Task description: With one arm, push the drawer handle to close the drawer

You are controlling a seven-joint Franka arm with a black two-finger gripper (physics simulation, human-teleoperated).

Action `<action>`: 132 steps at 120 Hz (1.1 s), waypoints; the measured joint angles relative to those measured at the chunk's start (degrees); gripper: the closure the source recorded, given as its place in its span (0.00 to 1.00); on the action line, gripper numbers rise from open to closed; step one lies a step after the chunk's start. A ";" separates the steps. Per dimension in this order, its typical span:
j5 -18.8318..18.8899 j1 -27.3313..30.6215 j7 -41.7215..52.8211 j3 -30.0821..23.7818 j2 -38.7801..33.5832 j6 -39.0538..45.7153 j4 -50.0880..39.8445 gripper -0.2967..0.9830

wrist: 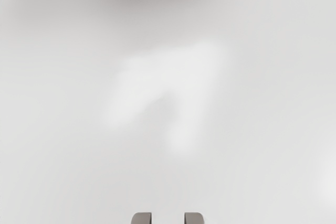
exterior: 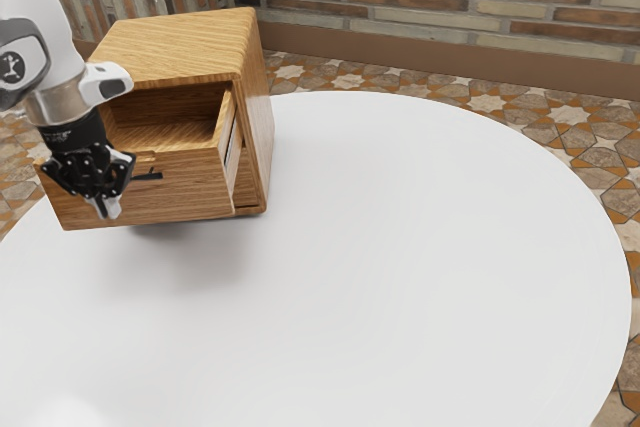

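Drawer (exterior: 190,188) sticks well out of the box (exterior: 180,42), handle (exterior: 150,176) on its front — our gripper (exterior: 107,209) hangs nr. the handle, fingers apart w/ a gap btwn. them — & we've the table (exterior: 400,247) below.

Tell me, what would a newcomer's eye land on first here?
Probably the wooden cabinet at the exterior view's left, with its drawer standing open over the round white table. Next would come the white robot arm coming down from the upper left, its black gripper in front of the drawer, near the dark handle.
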 joint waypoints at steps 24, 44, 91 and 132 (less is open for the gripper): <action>1.54 0.00 -1.21 0.79 4.89 3.10 2.15 0.78; 3.20 0.44 -1.95 1.75 8.69 5.56 4.98 0.78; 4.28 0.51 -2.91 3.45 17.44 13.51 7.32 0.79; 5.76 0.54 -3.05 5.38 24.10 17.54 14.14 0.79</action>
